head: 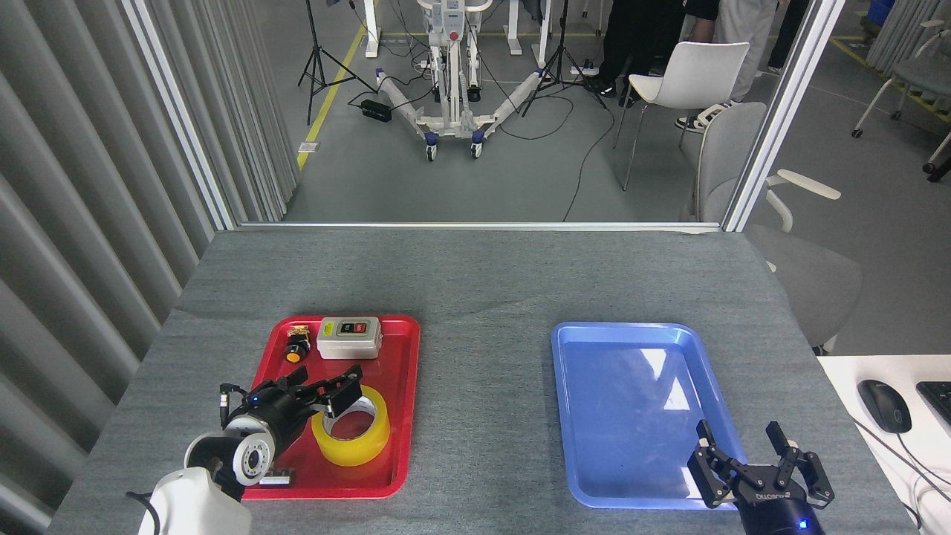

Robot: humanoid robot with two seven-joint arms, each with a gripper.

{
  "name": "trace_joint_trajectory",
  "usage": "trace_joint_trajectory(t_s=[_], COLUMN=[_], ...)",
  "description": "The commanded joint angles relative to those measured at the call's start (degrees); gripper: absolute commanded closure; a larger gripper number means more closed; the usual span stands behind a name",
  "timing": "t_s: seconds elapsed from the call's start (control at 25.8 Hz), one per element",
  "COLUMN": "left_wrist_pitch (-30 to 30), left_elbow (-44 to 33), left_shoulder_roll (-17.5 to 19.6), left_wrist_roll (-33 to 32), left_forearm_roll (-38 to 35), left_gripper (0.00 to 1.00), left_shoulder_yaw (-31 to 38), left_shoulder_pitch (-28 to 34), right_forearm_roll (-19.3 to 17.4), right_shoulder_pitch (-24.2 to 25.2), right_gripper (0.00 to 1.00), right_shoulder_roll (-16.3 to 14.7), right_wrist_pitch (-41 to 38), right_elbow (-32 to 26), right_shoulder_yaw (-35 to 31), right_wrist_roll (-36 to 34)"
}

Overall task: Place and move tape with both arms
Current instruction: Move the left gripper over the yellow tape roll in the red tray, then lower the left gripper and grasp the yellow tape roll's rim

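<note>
Both pincers stand wide and empty, so if your left gripper [327, 384] closes off-centre, the tape [351, 426] may skid across the red tray [394, 446].

Black claws [758, 464] (blue-lit wrists), white-grey joints

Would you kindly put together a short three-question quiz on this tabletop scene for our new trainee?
1. True or false: the tape lies in the blue tray.
2. Which gripper is nearest the tape? A) left gripper B) right gripper
3. Fill in: beyond the tape, at the far end of the red tray, sit a grey switch box and a small ______ push button.

Key
1. False; it lies in the red tray.
2. A; its jaws are spread over the roll's far-left rim.
3. Orange (black body, orange cap).
</note>
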Motion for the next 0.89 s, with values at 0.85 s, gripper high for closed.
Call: trace_joint_trajectory(t_s=[0.85], left_wrist_pitch=[0.53], left_elbow=[9.24], left_shoulder_roll=[0.52], left_wrist_roll=[-32.55], left_forearm_roll=[-0.88], left_gripper=[0.06], left_shoulder_yaw=[-1.89], left_shoulder_pitch=[-10.81], right_forearm_roll=[0.09], right_shoulder_pitch=[0.16], right_gripper=[0.00], right_shoulder_roll=[0.62], right_wrist_pitch=[1.05], right_elbow=[0.00], right_shoulder_yaw=[0.23], right_wrist_roll=[0.16])
